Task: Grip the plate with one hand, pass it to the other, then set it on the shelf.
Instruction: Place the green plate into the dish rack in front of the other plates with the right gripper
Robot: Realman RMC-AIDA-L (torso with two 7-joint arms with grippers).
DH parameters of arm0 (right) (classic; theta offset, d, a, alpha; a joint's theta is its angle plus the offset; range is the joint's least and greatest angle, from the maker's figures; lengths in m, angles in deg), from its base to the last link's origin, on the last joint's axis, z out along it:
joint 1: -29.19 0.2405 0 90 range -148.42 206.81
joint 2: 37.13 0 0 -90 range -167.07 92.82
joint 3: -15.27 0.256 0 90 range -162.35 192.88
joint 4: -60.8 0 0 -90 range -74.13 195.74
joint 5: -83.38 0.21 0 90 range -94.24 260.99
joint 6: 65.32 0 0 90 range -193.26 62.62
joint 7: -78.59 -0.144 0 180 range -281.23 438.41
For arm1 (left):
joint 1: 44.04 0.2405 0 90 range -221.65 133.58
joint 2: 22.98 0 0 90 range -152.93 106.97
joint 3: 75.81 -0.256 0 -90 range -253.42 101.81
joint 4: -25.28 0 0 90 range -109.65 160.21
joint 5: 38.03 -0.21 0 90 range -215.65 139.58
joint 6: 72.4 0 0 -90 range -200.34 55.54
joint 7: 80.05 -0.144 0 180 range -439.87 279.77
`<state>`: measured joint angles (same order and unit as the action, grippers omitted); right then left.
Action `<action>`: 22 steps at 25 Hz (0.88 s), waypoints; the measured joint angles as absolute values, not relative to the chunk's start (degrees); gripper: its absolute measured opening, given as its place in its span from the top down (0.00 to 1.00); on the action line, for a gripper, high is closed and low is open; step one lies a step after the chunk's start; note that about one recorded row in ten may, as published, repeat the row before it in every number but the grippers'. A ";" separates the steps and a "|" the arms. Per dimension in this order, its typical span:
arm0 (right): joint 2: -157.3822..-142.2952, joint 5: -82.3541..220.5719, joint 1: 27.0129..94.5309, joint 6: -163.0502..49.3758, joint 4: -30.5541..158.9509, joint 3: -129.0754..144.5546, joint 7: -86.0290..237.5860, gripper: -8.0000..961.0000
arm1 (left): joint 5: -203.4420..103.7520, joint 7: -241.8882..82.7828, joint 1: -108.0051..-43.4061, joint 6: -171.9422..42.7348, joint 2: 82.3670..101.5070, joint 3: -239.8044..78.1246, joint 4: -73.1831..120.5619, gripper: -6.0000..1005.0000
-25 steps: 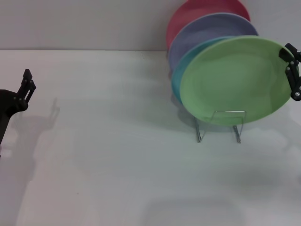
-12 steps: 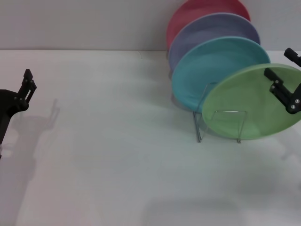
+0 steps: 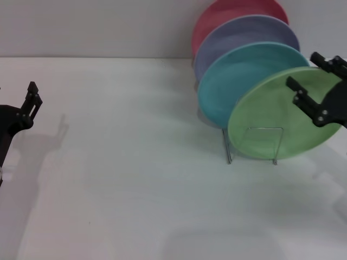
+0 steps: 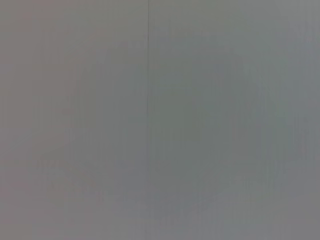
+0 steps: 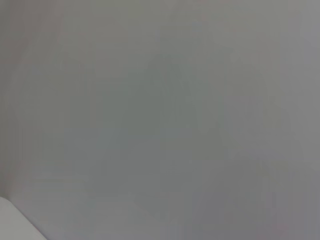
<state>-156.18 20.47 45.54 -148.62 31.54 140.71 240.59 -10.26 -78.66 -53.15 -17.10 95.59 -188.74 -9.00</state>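
Observation:
The pale green plate (image 3: pixel 271 122) leans tilted at the front of the silver wire shelf (image 3: pixel 254 145), its lower edge behind the front loop. My right gripper (image 3: pixel 314 81) is at the plate's upper right rim. One black finger lies across the plate's face and the other sits behind the rim, and it is opening to let go of the plate. My left gripper (image 3: pixel 31 100) is parked far off at the left edge of the table. Both wrist views show only plain grey.
A sky-blue plate (image 3: pixel 238 81), a lavender plate (image 3: pixel 238 38) and a red plate (image 3: pixel 222 16) stand in the shelf behind the green one. The white table (image 3: pixel 124 162) runs to a grey wall at the back.
The green plate went from nearly upright to tilted low, then shifted left and stood up a little. My right gripper moved down and left with it. The left arm has not moved.

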 joint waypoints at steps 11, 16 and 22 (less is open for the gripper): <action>-156.38 20.42 48.26 -149.99 31.84 136.57 239.77 0.42 | -10.18 -78.64 -53.27 -16.33 95.59 -188.73 -8.99 0.21; -156.41 20.12 49.78 -150.35 33.04 136.47 239.74 0.41 | -10.17 -78.64 -53.49 -16.31 95.54 -188.49 -8.92 0.21; -156.57 25.65 48.34 -158.91 33.98 136.98 239.74 0.39 | -10.18 -78.64 -53.49 -16.19 95.49 -188.41 -8.90 0.21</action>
<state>-156.57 25.65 48.34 -158.91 33.98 136.98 239.74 -10.18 -78.64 -53.49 -16.19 95.49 -188.41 -8.90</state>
